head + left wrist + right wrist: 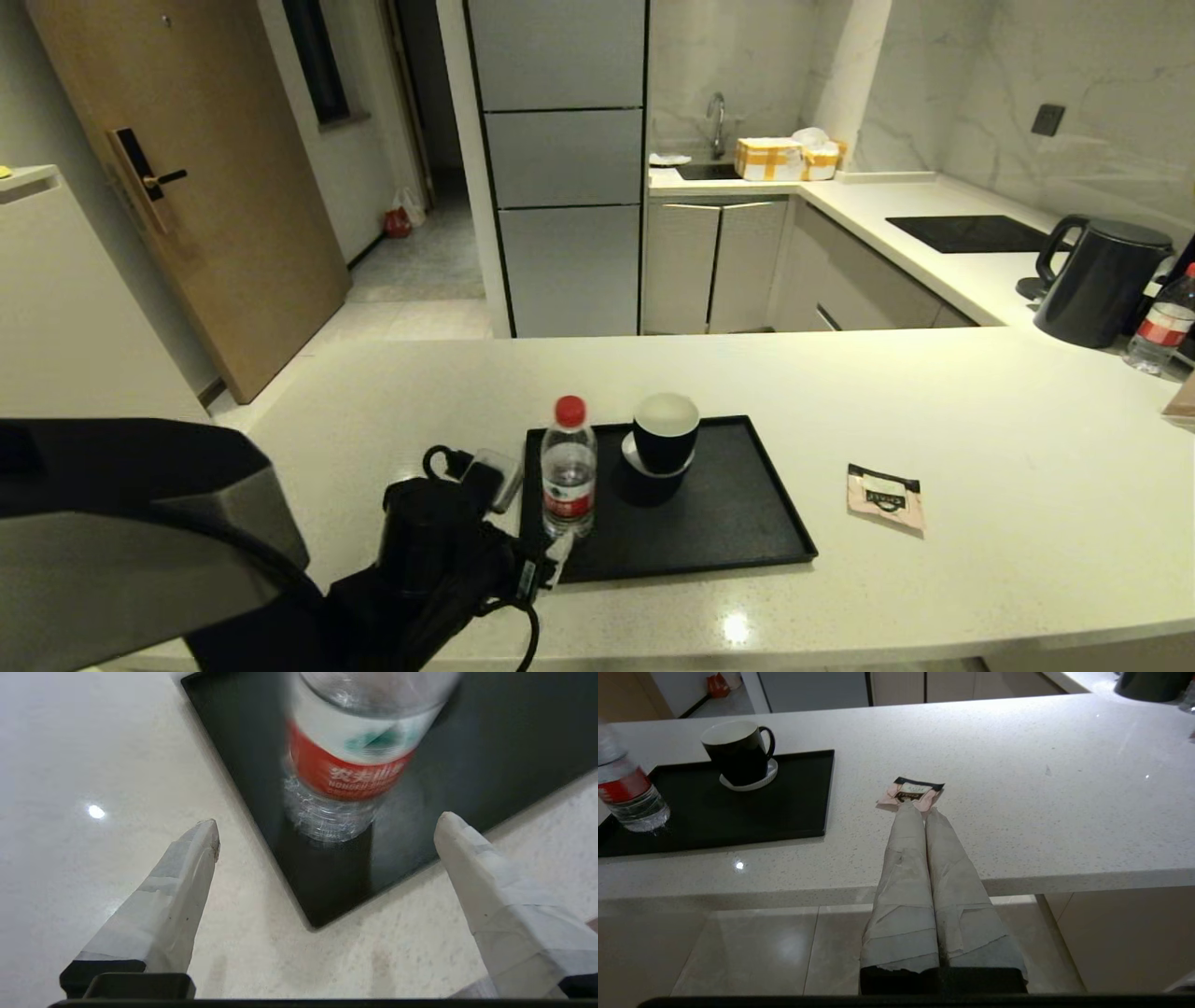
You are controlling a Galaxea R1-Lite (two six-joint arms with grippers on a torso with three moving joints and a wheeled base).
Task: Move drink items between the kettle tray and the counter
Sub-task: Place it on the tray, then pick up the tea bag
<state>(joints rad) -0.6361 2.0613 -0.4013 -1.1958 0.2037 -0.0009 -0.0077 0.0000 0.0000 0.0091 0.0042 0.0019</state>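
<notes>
The water bottle [569, 471] with red cap and red label stands upright in the near-left corner of the black kettle tray [728, 523]. My left gripper [551, 560] hovers low over the counter [980, 448] just before that corner. It is open, and in the left wrist view the left gripper [329, 823] has its fingers [187, 877] spread wider than the bottle [345, 765], not touching it. The pale-pink sachet [885, 497] lies flat on the counter right of the tray. My right gripper [920, 807] is shut and empty, held back off the counter's front edge, short of the sachet [911, 792].
A black cup [665, 439] with a white inside stands on the tray behind the bottle. A black kettle [1102, 280] and a second red-labelled bottle [1162, 322] stand at the far right. A black cooktop panel [966, 233] is set into the back counter.
</notes>
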